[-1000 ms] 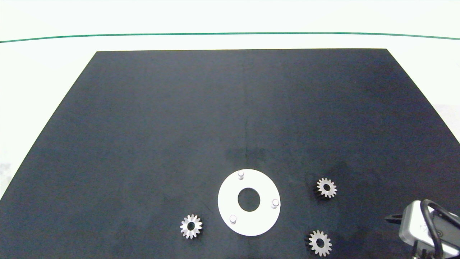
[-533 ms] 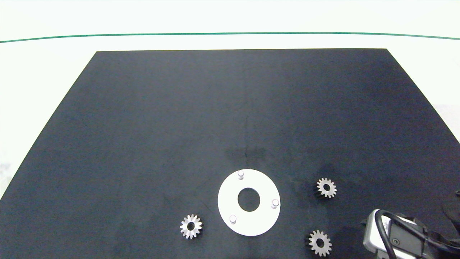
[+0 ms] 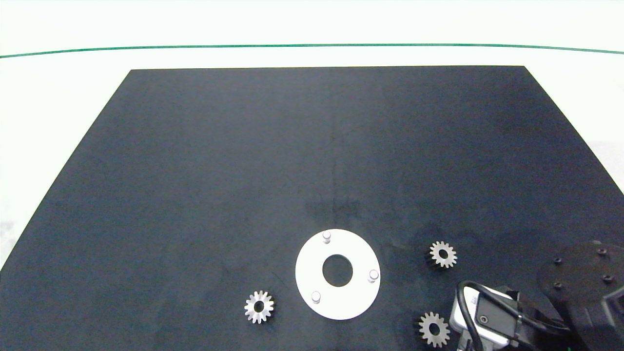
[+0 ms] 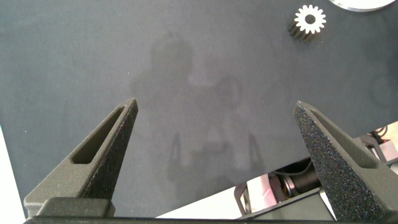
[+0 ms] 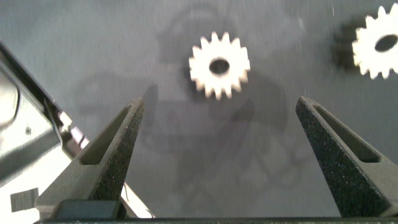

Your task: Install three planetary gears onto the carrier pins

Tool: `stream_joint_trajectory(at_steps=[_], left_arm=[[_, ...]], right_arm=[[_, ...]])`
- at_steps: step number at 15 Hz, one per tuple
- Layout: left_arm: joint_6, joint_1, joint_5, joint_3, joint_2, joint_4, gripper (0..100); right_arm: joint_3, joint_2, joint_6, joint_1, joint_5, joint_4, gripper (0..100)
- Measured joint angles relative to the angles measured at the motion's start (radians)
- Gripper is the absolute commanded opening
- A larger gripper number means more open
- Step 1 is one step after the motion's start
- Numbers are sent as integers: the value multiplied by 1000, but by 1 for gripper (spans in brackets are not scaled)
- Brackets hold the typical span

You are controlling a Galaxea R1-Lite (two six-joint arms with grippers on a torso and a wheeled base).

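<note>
While the right gripper [image 5: 217, 162] hangs above the black mat [image 3: 312, 146] with its two fingers spread wide and nothing between them, the nearest gear [image 5: 219, 65] lies flat just ahead of the fingertips, roughly centred on the gap. A second gear [image 5: 379, 45] sits off beyond the finger on that side, near but apart from the first. In the head view only the wrist of this arm shows, low at the right, close beside the lower right gear [image 3: 434, 329]; I take that to be the one centred in the wrist view, though the fingers are hidden there and I cannot be certain.

All three carrier pins [image 3: 373, 275] stand bare on the white disc [image 3: 337, 302], and the third gear [image 3: 259, 306] rests alone on the disc's far side from this gripper.

The gear is thick and stands well up off the mat, but fingers closing too high would likely skate over the teeth and nudge it away. A pinch landing on tooth tips, not in the valleys, could tilt the gear and leave its hole askew for the pin.

The left gripper [image 4: 217, 162], fingers also wide apart and empty, idles over bare mat with the third gear well ahead of it.
</note>
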Motion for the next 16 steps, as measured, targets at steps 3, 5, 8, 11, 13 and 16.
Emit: stream_joint_trajectory(at_steps=[3,5,8,11,13,16], left_arm=[[0,0,0,-1,-1,0,100],[-1,0,0,-1,-2,0,100],[-1,-1,0,-2,-3,0,100],[-2,-1,-1,-3,-3,-2,100],[-10,-2,0,-3,-4,-1,100],[-15,-3,-1,-7,-4,-2,100]], right_arm=[[9,49,29,54,-35,-55,100],[10,76,34,77,-54,-65,100],[11,93,35,79,-79,-66,100],[11,104,36,67,-85,-66,100],[9,118,54,52,-85,-68,97],[7,139,74,42,-85,-107,91]])
